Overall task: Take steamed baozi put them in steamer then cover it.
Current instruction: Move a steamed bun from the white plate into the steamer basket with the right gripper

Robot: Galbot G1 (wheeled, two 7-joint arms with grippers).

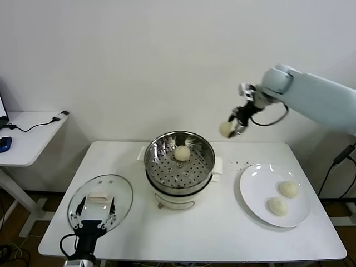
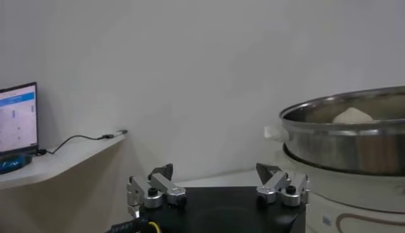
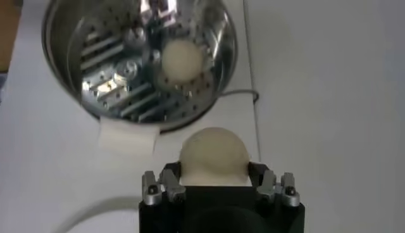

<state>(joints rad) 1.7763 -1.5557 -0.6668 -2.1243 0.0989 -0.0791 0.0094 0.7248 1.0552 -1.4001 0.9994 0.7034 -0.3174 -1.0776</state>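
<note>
While the right hand (image 1: 229, 129) hangs in the air at two o'clock of the steamer (image 1: 179, 161), pinching one baozi (image 3: 213, 156), another bun (image 1: 182, 153) lies inside. Two buns (image 1: 288, 189) rest on the plate (image 1: 253, 189). The left hand (image 1: 94, 210), fingers spread, hovers over the cover (image 1: 119, 186) at eight o'clock on the tabletop (image 1: 222, 228).

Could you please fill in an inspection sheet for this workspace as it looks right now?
Surface: white table, some dark specks near the plate.
Job's things: steamer with one baozi inside; two baozi on the white plate; glass cover lying flat on the table.
Clutter: nothing seen.
Grippers: right gripper shut on a fourth bun, raised beside the steamer; left gripper open, low near the cover.
Cables: black cable on the side desk.
Surroundings: white wall, side desk with a screen.
</note>
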